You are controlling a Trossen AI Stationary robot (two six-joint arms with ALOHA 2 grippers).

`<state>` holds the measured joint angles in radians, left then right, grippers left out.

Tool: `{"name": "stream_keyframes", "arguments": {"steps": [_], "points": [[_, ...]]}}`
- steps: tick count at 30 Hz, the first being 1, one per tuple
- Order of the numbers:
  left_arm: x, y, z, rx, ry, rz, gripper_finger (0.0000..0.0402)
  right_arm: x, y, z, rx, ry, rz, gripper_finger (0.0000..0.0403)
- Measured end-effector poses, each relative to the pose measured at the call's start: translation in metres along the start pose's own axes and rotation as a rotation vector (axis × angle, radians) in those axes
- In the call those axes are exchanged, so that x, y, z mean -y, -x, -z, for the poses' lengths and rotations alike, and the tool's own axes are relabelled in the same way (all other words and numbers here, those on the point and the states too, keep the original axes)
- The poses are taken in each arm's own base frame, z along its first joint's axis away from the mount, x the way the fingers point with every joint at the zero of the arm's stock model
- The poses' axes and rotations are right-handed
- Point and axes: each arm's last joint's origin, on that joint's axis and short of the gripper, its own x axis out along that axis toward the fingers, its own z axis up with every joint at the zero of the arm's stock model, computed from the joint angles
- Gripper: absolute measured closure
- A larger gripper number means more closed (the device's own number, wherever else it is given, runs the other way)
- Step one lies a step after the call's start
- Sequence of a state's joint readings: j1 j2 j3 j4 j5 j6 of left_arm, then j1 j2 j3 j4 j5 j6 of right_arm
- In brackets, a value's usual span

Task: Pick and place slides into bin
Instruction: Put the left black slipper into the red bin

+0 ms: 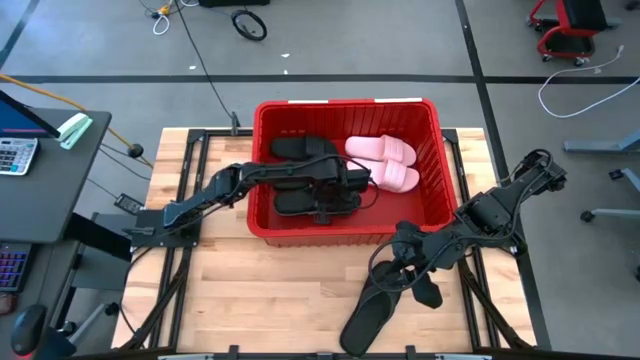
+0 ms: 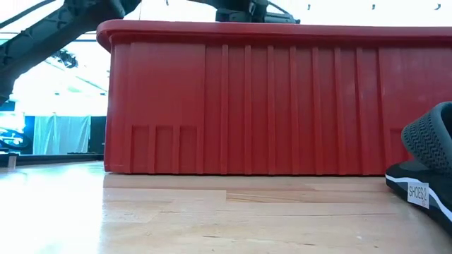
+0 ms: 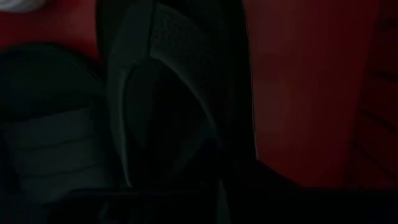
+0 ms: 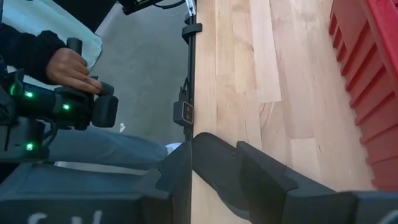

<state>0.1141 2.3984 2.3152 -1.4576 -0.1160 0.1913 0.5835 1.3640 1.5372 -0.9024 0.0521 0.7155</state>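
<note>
The red bin (image 1: 347, 232) stands at the table's far middle. Two pale pink slides (image 1: 385, 162) and several black sandals (image 1: 300, 148) lie inside it. My left gripper (image 1: 350, 185) is down in the bin over a black thong flip-flop (image 3: 168, 93), beside a black wide-strap slide (image 3: 43, 143). My right gripper (image 1: 408, 258) is open over another black sandal (image 1: 368, 318), which is outside the bin and reaches toward the table's near edge. Its textured strap (image 2: 432, 141) shows at the right of the low view. My right gripper holds its two fingers apart over the black sandal, coming level from the table's right side. The sandal's end sticks out past the fingertips toward the near-left. Its lower part (image 2: 417, 192) rests on the table.
The bin's near wall (image 2: 268, 106) stands tall between the outside sandal and the bin's inside. Bare wooden table (image 1: 270, 290) lies near and left of the bin. A person's hand (image 4: 71, 68) holds a controller beyond the table's edge.
</note>
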Motion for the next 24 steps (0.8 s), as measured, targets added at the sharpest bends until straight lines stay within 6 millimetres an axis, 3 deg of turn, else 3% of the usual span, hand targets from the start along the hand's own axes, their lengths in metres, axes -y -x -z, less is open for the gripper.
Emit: {"name": "stream_keyframes", "arguments": {"steps": [5,14,24], "points": [[-0.001,0.0,-0.001,0.007,0.046,-0.021,0.0352,0.0,0.0,0.0,0.001,0.001,-0.001,0.027],[0.005,0.002,0.005,-0.054,0.066,-0.02,0.0227,0.0,0.0,0.0,0.002,0.009,-0.001,0.027],[0.016,0.055,0.021,0.052,0.043,-0.004,0.0152,0.0,0.0,0.0,0.005,0.011,-0.004,0.027]]}}
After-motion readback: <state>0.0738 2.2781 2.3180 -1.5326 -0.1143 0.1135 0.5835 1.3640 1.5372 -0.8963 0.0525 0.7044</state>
